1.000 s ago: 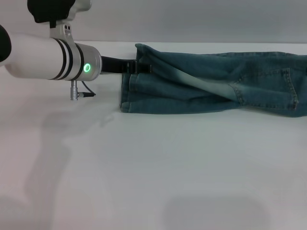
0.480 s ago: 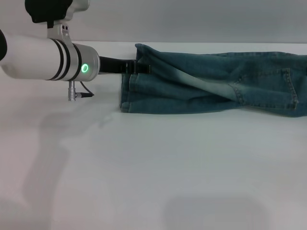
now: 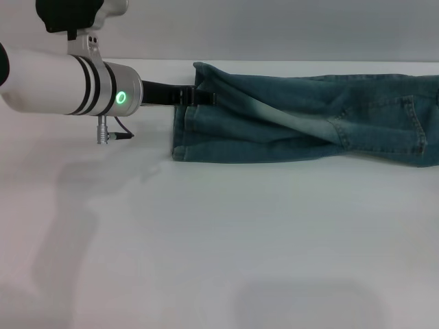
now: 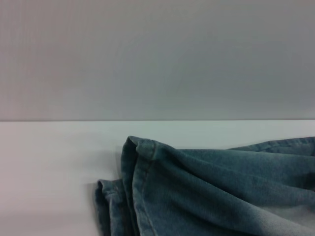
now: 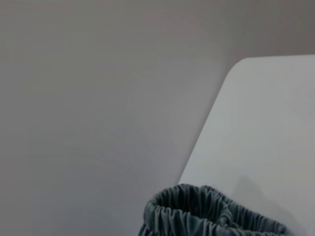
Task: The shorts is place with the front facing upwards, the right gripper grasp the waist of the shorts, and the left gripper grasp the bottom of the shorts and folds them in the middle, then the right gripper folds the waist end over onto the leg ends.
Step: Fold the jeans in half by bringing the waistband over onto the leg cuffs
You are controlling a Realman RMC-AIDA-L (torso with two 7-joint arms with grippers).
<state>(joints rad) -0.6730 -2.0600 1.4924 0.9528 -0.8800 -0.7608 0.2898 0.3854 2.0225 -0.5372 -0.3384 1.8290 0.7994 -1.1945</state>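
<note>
The blue denim shorts (image 3: 302, 120) lie folded lengthwise along the far side of the white table (image 3: 219, 240), running off the right edge of the head view. The leg ends (image 3: 180, 137) point left. My left gripper (image 3: 202, 96) reaches in from the left and is shut on the upper hem of the bottom of the shorts (image 4: 142, 182), which stands slightly lifted. The gathered elastic waist (image 5: 206, 209) shows close up in the right wrist view. My right gripper shows in no view.
The table's far edge runs just behind the shorts, with a grey wall (image 3: 288, 27) beyond it. In the right wrist view a rounded table corner (image 5: 246, 64) lies beyond the waist.
My left arm has shifted slightly to the left. The right end of the shorts has moved a little; the leg ends stay put.
</note>
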